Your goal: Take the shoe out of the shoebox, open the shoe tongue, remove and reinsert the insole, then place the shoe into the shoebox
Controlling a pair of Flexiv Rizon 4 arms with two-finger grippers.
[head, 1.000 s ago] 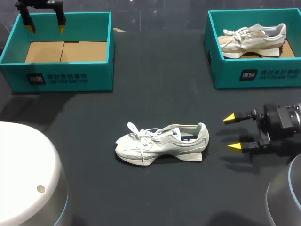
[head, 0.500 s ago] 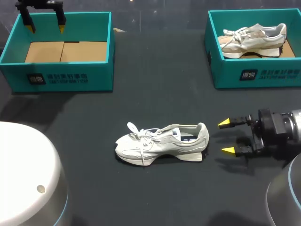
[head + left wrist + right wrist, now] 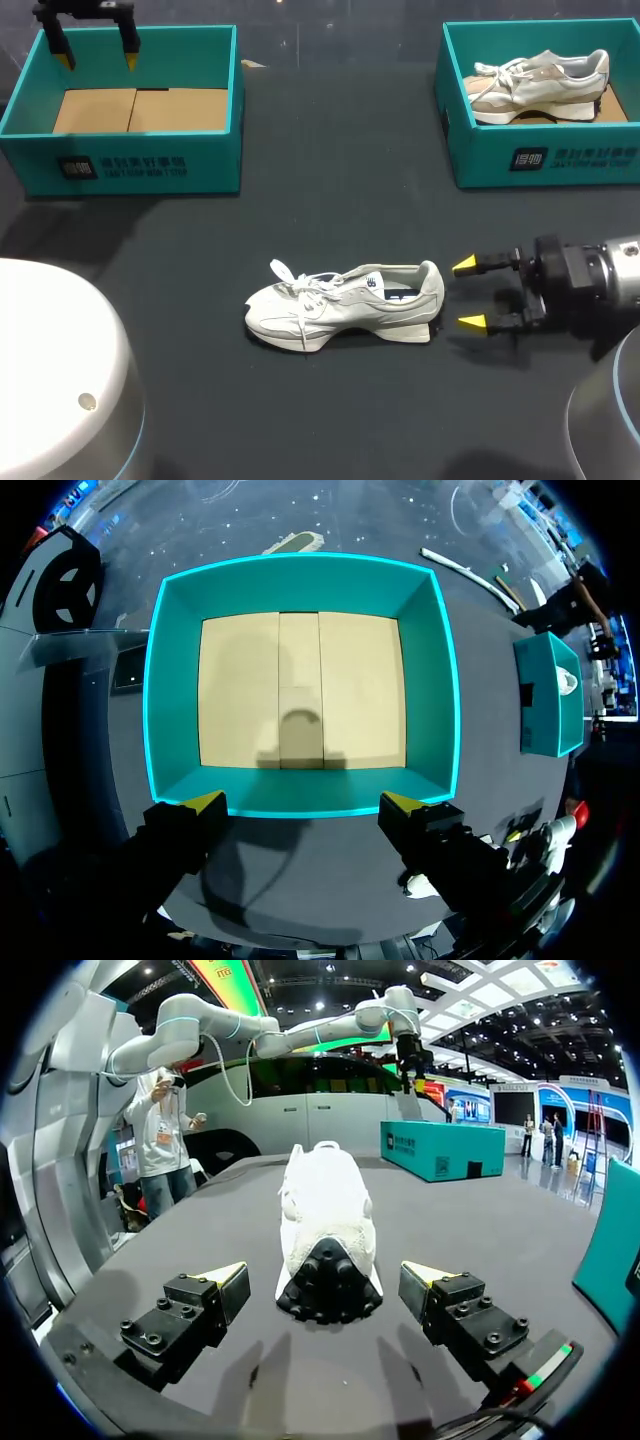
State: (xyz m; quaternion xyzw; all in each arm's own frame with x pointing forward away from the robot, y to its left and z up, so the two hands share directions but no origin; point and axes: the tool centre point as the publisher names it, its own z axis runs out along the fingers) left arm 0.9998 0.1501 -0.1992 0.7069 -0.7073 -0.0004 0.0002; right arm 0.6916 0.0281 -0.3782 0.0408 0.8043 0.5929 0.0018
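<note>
**A:** How did the fingers of the right gripper [image 3: 468,293] stand?

**B:** They were wide apart with nothing between them. They lay low over the table [image 3: 330,190], pointing at the heel of the shoe [image 3: 345,305], just beside it and not touching. In the right wrist view the heel of the shoe [image 3: 327,1260] sat straight ahead of the gap, with one yellow tip off to each side of it.

**A:** And the shoe itself?

**B:** It was pale grey and stood on its sole out on the dark table, inside neither box. Its heel faced the right gripper, its toe pointed away, and its laces trailed loose near the toe end. The opening looked dark inside.

**A:** Where was the left gripper [image 3: 98,60]?

**B:** It was well apart from the shoe, far beyond its toe end. It hung over the back wall of the empty box [image 3: 130,165], fingers spread and holding nothing. Its wrist view looked straight down into that box [image 3: 300,580], where only the plain cardboard floor showed.

**A:** Anything on the heel side of the shoe?

**B:** Beyond the heel and well away stood a second box [image 3: 545,160]. A second shoe [image 3: 540,85] lay inside it, pale with tan patches.
</note>
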